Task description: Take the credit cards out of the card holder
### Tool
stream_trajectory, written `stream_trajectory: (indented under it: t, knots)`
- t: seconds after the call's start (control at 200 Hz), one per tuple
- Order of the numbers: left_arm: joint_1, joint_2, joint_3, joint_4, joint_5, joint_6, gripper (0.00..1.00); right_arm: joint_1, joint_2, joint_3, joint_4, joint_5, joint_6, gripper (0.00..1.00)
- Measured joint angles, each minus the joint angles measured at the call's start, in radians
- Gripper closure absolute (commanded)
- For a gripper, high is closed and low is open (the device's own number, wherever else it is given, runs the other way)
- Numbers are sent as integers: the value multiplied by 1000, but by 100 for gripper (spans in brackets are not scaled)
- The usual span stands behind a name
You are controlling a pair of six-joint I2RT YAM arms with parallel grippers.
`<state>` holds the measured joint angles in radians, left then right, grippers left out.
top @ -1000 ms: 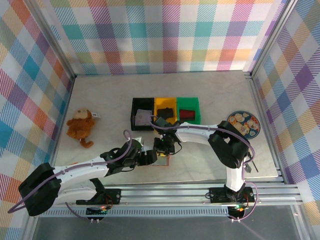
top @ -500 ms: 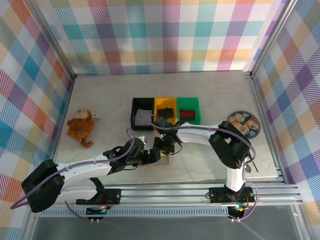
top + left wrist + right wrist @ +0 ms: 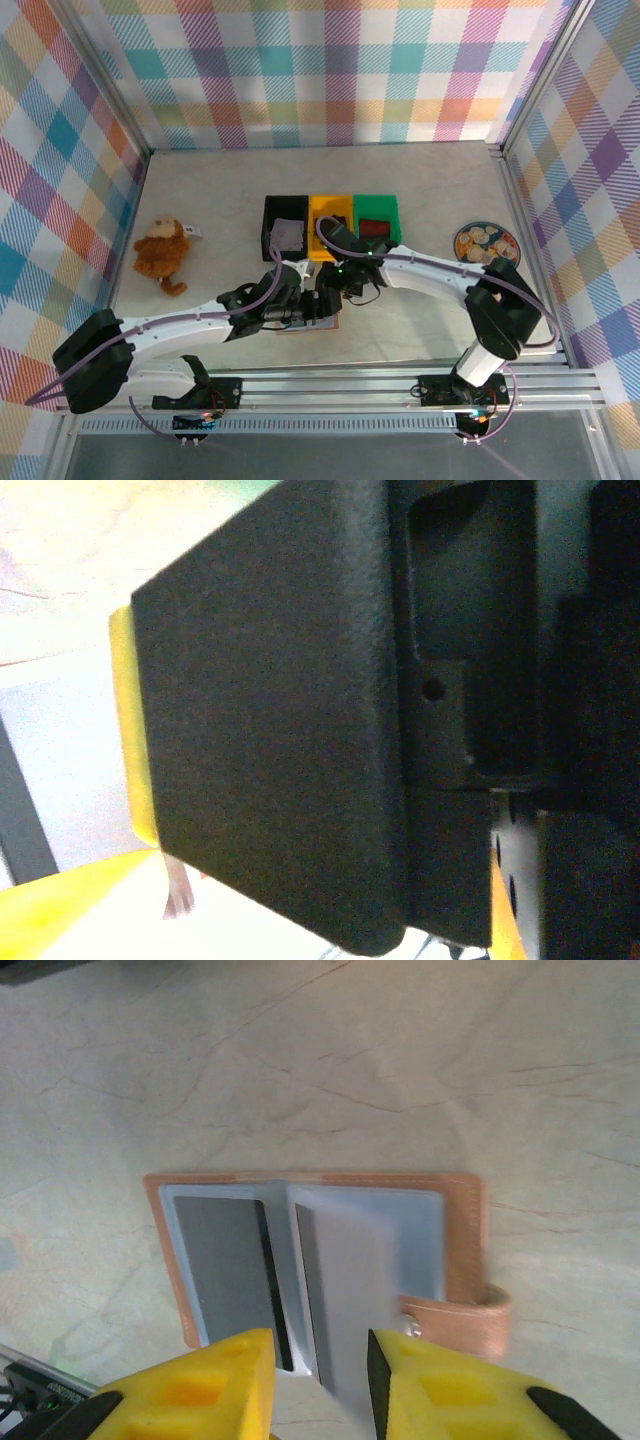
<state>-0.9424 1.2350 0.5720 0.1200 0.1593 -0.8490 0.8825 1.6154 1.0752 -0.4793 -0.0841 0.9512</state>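
Reaching in low from the near left corner, the left arm stretches toward the middle of the table [image 3: 430, 185]. The left gripper [image 3: 298, 313] ends nose to nose with the right gripper [image 3: 320, 1385], whose arm rises from its base and folds back leftward. Seen from the left wrist, the left gripper's yellow fingertips [image 3: 70, 910] sit far apart at the bottom corners, jaws open. A black pebbled housing (too close to name) lies across the gap. The right jaws stand parted too, hovering just above the card holder [image 3: 330, 1250] and clamping nothing; a blurred inner leaf [image 3: 340, 1300] runs in between the tips. The card holder lies open and flat on the table, near the row of three bins [image 3: 330, 225] (black, yellow, green), on the arms' side of it.

The tabletop is pale and veined like marble. Checked pastel cloth [image 3: 330, 70] walls the cell, and aluminium rails [image 3: 330, 383] edge it. Tan leather frames the holder's blue-grey pockets, and a snap strap [image 3: 462, 1315] curls at one side. A plush monkey [image 3: 160, 250] sits left, a patterned plate [image 3: 487, 244] right.
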Motion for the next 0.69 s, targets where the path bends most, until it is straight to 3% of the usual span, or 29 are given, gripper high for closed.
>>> stream_trajectory:
  t: [0.14,0.365,0.695]
  knots:
    - [-11,-1,13,4,8,10,21,-5,-57,-31,-9,20,12,66]
    - [-11,-92,21,-135,-52,38,20,-5,-80,-63,57,-38,2,67]
    - [1,-296,-56,-360,-235,5,18,8,-60,-119,179,-154,3,72]
